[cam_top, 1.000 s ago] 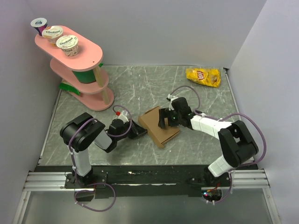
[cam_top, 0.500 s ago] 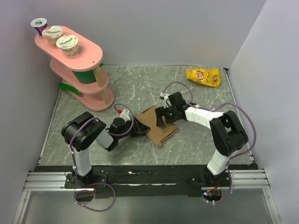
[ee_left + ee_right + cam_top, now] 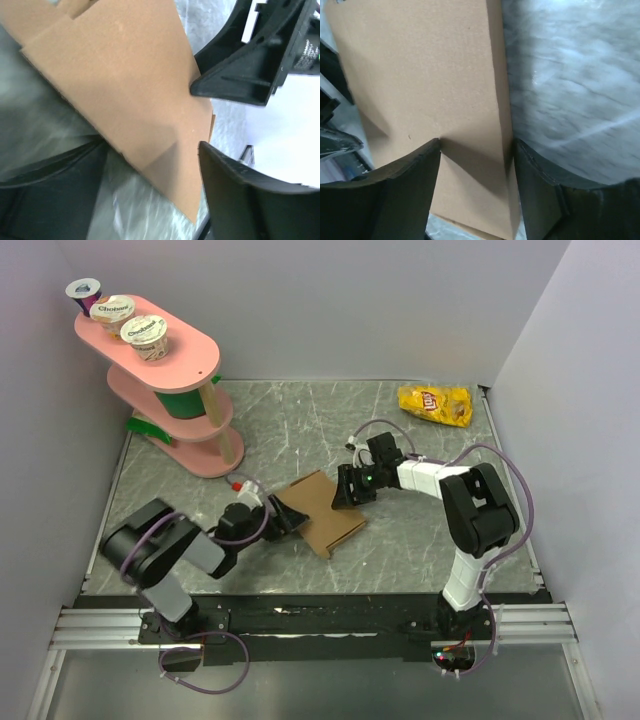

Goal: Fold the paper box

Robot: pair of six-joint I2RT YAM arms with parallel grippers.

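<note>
Brown cardboard: the paper box (image 3: 322,510), folded up, lid down, lying at the middle of the grey marble table (image 3: 410,540), tilted corner-on to the near edge. Left gripper (image 3: 284,517): low at the box's left corner, fingers (image 3: 235,185) spread wide, cardboard between them, nothing pinched. Right gripper (image 3: 348,491): at the far right edge, jaws apart, one finger over the box, the other beside its edge. Yellow chip bag (image 3: 435,404): far right corner, well apart. Pink tiered shelf (image 3: 180,360): far left, with three yogurt cups (image 3: 112,310) on its top tier.
</note>
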